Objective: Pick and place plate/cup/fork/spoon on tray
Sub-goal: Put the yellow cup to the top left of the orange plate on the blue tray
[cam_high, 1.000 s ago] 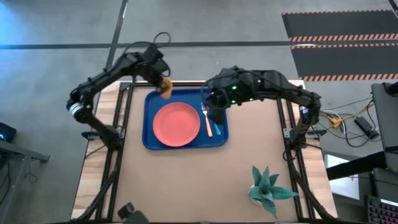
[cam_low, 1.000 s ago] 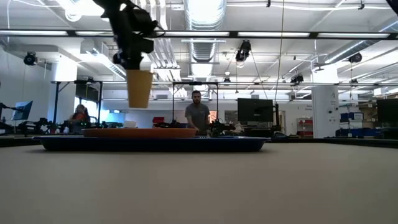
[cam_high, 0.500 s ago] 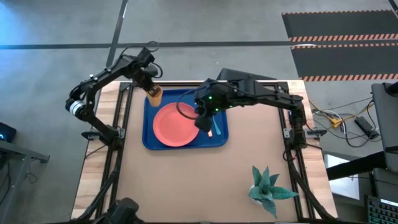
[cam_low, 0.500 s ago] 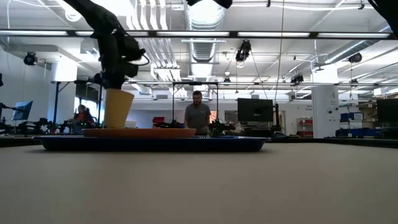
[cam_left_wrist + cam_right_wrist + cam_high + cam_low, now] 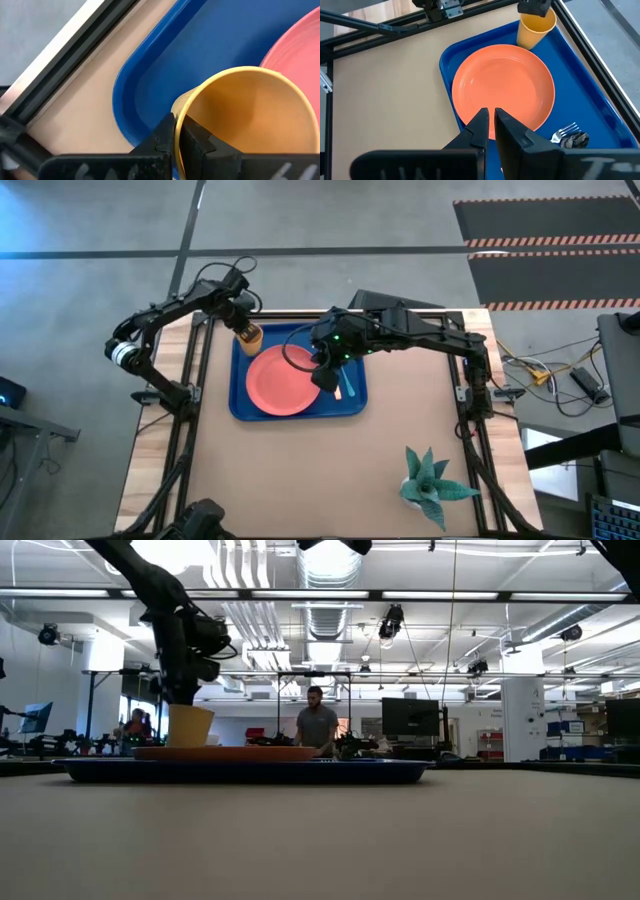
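A light brown counter (image 5: 300, 470) carries a blue tray (image 5: 243, 402) near its far edge, seen from above with 2 dark robot arms reaching over it. A pink plate (image 5: 283, 380) lies flat in the middle of the tray. The left end effector (image 5: 243, 326) is clenched on the rim of a yellow-orange cup (image 5: 249, 335), which stands upright in the tray's far left corner, just beside the plate. In the left wrist view 1 finger (image 5: 162, 142) sits outside the cup's rim and the other inside, pinching the wall. From counter level the cup (image 5: 190, 726) appears to sit down on the tray (image 5: 240, 771), with the arm coming onto it from above. The right end effector (image 5: 489, 125) hovers above the near right part of the plate (image 5: 502, 90), its 2 fingers nearly together with a thin gap, grasping nothing. A fork (image 5: 563, 131) and the dark bowl of a spoon (image 5: 574, 140) lie side by side on the tray to the right of the plate. A green potted plant (image 5: 430, 485) stands at the counter's near right, well apart from the tray. A person (image 5: 318, 726) stands in the room beyond.
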Controlling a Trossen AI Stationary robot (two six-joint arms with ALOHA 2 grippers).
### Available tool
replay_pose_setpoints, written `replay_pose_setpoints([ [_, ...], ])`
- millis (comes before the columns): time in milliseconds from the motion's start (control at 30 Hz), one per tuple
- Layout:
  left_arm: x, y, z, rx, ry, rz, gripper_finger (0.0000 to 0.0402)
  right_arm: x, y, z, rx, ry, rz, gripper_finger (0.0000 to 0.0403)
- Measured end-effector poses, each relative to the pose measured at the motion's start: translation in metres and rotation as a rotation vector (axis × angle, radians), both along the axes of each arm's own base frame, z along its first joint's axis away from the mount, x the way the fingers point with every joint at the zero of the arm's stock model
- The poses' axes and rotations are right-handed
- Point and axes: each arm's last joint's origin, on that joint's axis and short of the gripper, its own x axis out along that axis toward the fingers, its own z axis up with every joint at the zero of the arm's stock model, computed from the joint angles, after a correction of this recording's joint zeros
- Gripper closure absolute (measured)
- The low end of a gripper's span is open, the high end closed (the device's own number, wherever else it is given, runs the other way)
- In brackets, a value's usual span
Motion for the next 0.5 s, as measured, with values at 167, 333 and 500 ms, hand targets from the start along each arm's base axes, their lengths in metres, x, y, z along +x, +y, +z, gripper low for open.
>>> replay_pose_setpoints([
  [167, -0.0011, -0.0001, -0.0059, 0.003, -0.017, 0.001, 0.0402, -0.0001, 0.0000, 0.0001, 0.005, -0.001, -0.005, 0.0385],
  [333, -0.0003, 0.0003, -0.0064, 0.005, -0.035, -0.004, 0.0402, -0.0003, 0.0000, 0.0003, 0.005, -0.001, -0.005, 0.0385],
  [500, -0.0001, 0.0002, -0.0060, 0.003, -0.037, -0.005, 0.0402, -0.0004, 0.0000, 0.0004, 0.002, -0.001, -0.002, 0.0385],
])
